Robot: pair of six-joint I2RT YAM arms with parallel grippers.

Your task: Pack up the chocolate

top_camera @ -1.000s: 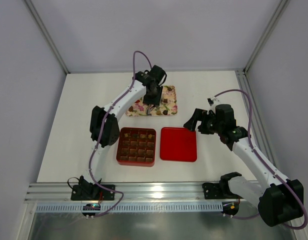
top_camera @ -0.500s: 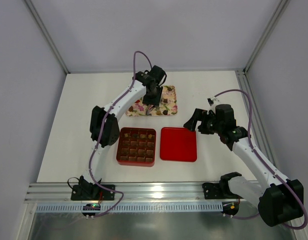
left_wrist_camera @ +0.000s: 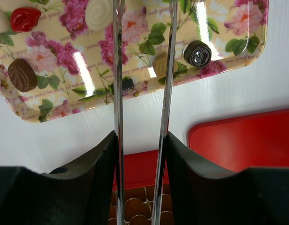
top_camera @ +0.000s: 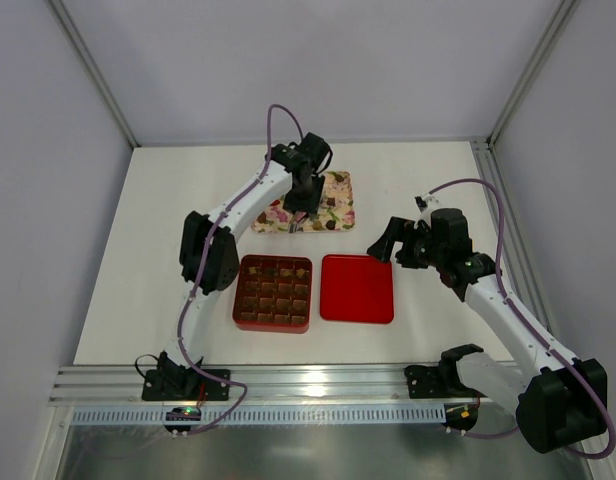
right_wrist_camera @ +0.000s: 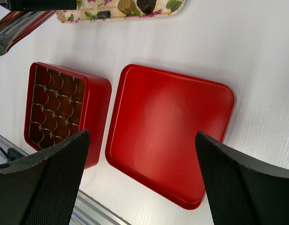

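We see the left gripper (left_wrist_camera: 143, 18) reaching over the floral tray (left_wrist_camera: 55, 105) at the far side of the white table (right_wrist_camera: 238, 47). Its two thin metal fingers (left_wrist_camera: 118, 70) stand apart with a narrow gap, and nothing is clamped between them where they show. Their tips run off the top of the wrist view.

The chocolate (left_wrist_camera: 197, 54) lies scattered on the tray: a dark round piece near the right rim, a brown one (left_wrist_camera: 22, 75) at the left, a white one (left_wrist_camera: 98, 14) and a red one (left_wrist_camera: 25, 18) further up. A tan piece (left_wrist_camera: 159, 64) is half hidden behind the right finger, and a small dark piece (left_wrist_camera: 127, 84) shows between the two fingers.

Nearer the arms sits the red box (right_wrist_camera: 95, 122), its grid of cells brown throughout; we cannot tell which cells are filled. The red lid (right_wrist_camera: 168, 131) lies flat just beside it, rim up.

The right gripper (right_wrist_camera: 140, 140) hangs above the lid, jaws spread wide and holding nothing.
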